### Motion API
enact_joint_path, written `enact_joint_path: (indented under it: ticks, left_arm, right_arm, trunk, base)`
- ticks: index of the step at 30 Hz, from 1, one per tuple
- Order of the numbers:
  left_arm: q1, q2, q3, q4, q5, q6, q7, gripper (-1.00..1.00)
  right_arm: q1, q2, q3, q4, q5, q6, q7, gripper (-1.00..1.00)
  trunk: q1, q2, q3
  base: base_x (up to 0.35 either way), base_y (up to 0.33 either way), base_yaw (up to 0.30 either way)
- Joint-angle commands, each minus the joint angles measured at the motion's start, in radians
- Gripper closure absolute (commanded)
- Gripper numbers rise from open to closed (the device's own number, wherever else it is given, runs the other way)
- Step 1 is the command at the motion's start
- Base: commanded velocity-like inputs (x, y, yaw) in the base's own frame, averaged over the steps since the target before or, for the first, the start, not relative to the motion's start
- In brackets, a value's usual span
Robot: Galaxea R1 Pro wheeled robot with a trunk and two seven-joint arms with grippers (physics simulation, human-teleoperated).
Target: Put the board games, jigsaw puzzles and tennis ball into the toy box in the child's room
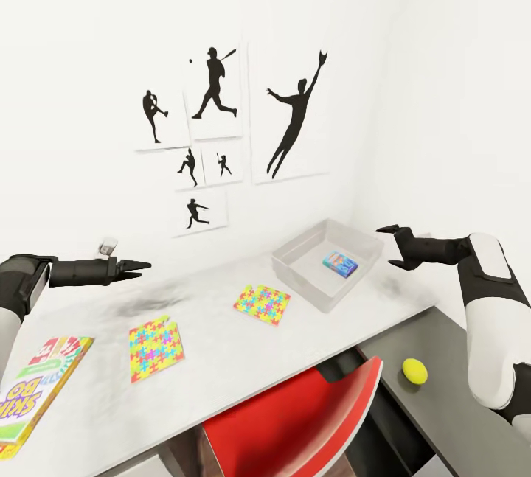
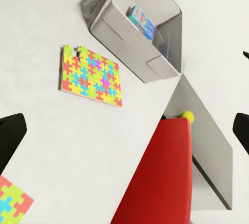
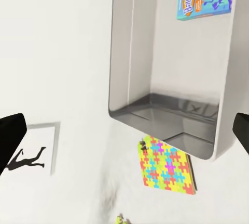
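green-edged board game (image 1: 33, 396) at table (image 1: 221, 359) left edge | left gripper (image 1: 140, 268) wide, empty | two jigsaw puzzles (image 1: 155, 348) (image 1: 262, 304) flat mid-table | small blue game (image 1: 340, 263) inside toy box (image 1: 295, 267) | right gripper (image 1: 394, 246) wide, empty | tennis ball (image 1: 414, 371) on lower dark section

Jigsaw puzzles: 2 (image 1: 156, 348) (image 1: 262, 304) | board games: 2, the blue one (image 1: 340, 264) and the green-edged one (image 1: 33, 395) | tennis ball: 1 (image 1: 414, 371) | toy box: 1 (image 1: 295, 268) | red chair: 1 (image 1: 295, 425) | silhouette pictures: 6 (image 1: 214, 86)
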Motion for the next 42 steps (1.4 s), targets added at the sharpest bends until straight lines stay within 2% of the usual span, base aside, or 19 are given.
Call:
enact_joint_path:
  ticks: [1,15,30,42]
  left_arm:
    - [-0.001,-0.001,0.005,0.0,-0.011,0.01,-0.008,-1.0]
    - [-0.001,0.0,0.008,0.0,-0.011,0.008,-0.008,-1.0]
    - [-0.001,0.0,0.006,0.0,-0.011,0.008,-0.008,-1.0]
    - [-0.001,0.0,0.006,0.0,-0.011,0.005,-0.008,-1.0]
  right_arm:
    - [-0.001,0.0,-0.002,-0.001,-0.01,0.002,-0.01,-1.0]
    - [0.0,0.001,-0.002,0.001,-0.008,-0.001,-0.009,-1.0]
    - [0.0,0.005,-0.002,0.001,-0.01,-0.006,-0.009,-1.0]
    - [0.0,0.004,-0.002,0.004,-0.009,-0.008,-0.01,-1.0]
  trunk:
    - [0.001,-0.002,-0.002]
    - [0.001,-0.002,-0.002]
    - [0.001,-0.002,0.009]
    - [0.001,-0.002,0.011]
  base:
    - [-0.034,0.0,0.0]
    - [-0.028,0.003,0.0]
    - [-0.219,0.151,-0.127]
    - [-0.096,0.03,-0.023]
